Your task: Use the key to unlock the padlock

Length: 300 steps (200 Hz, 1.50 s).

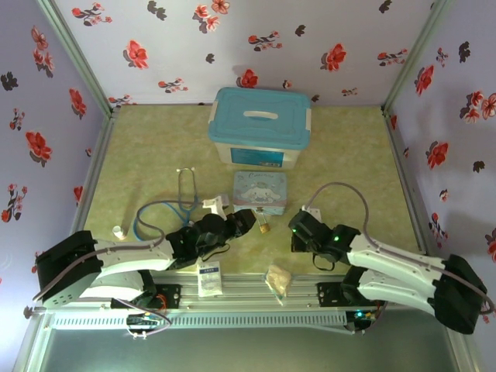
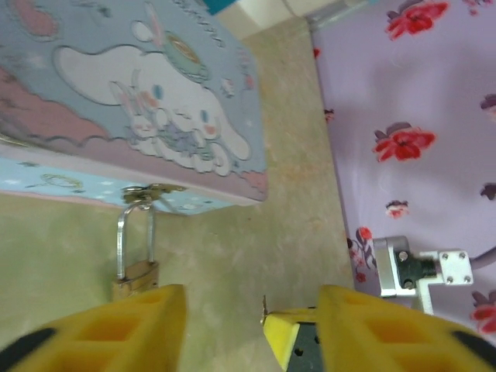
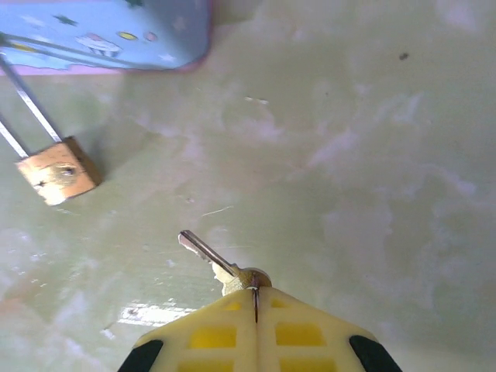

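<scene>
On the tin (image 2: 178, 101), padlock (image 2: 136, 277) (key (image 3: 203, 249) apart)

This is a staged robot test cell rather than a lived-in room. Panel walls (image 1: 256, 46) papered in lilac with red flowers meet at bare metal posts (image 1: 77, 54) and box in a marbled green table (image 1: 349, 155). A left arm (image 1: 116, 256) and a right arm (image 1: 395, 263) sit on a metal rail (image 1: 248, 294) at the near edge, and props like a stethoscope (image 1: 186, 190) lie about.
</scene>
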Motion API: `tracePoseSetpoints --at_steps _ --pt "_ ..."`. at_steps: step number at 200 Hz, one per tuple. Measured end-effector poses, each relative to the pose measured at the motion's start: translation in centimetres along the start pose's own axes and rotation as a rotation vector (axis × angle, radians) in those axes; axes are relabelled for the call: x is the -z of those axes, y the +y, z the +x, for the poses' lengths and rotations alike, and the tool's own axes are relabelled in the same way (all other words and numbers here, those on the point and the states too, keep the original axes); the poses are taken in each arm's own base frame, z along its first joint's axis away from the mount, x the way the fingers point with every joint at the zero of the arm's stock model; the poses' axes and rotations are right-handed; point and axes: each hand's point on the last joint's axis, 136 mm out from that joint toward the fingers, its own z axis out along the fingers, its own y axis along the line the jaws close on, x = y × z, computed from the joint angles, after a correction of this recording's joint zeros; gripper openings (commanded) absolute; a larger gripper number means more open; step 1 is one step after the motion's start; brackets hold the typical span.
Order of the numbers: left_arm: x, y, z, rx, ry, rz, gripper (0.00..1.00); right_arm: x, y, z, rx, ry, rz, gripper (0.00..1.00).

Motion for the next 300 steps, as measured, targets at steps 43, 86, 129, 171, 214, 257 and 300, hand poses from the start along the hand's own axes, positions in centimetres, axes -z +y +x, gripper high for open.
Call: tracePoseSetpoints --at_steps 43,86,129,171,214,257,300 --pt "-1.2 -3.3 0.9 -0.116 0.071 0.082 0.60 2.1 2.4 -1.1 0.027 0.001 -0.121 0.00" --pt "-2.6 -5.8 1.9 -0.182 0.134 0.132 0.58 3.9 6.0 -2.4 0.023 -0.010 -0.282 0.00" --pt "-3.4 -4.5 3.1 -0.223 0.183 0.079 0.44 5.3 8.1 -3.0 0.007 -0.026 -0.404 0.00" --pt "-3.9 -4.2 3.4 -0.223 0.191 0.064 0.44 5.7 8.3 -2.9 -0.007 -0.029 -0.435 0.00" --pt "-4.6 -3.5 3.9 -0.194 0.198 0.047 0.40 5.4 8.1 -2.3 -0.005 -0.012 -0.440 0.00" --pt "-5.3 -3.1 3.9 -0.124 0.193 0.044 0.30 5.6 8.4 -2.4 -0.005 -0.025 -0.465 0.00" --pt "-5.3 -3.2 4.0 -0.116 0.202 0.044 0.27 5.6 8.5 -2.5 -0.004 -0.028 -0.467 0.00"
